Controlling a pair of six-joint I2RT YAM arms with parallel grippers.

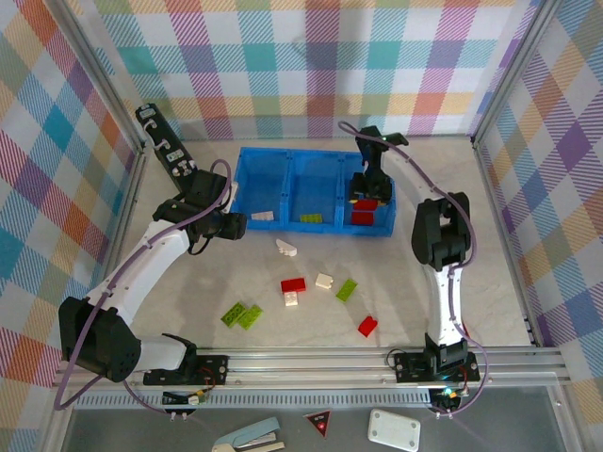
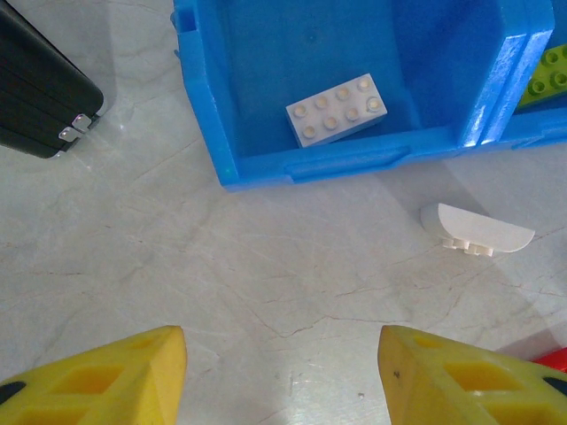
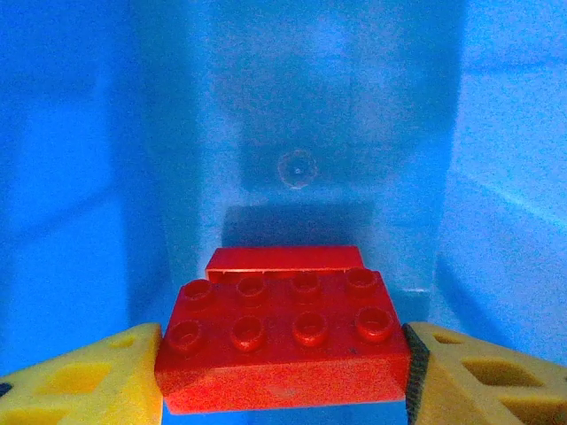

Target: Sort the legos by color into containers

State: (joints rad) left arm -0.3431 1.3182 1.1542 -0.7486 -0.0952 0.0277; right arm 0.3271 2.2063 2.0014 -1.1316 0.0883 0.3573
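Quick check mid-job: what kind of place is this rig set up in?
Probably a lab test cell, not a home: plaid fabric walls, an aluminium frame rail, a marble-look tabletop.

a corner of a lime brick [image 2: 550, 76] at the left wrist view's right edge (a red sliver [image 2: 556, 358] below)

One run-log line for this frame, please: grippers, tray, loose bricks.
right gripper: shut on red brick, in right compartment of tray | left gripper: open, empty, over table near tray | loose bricks: several on table
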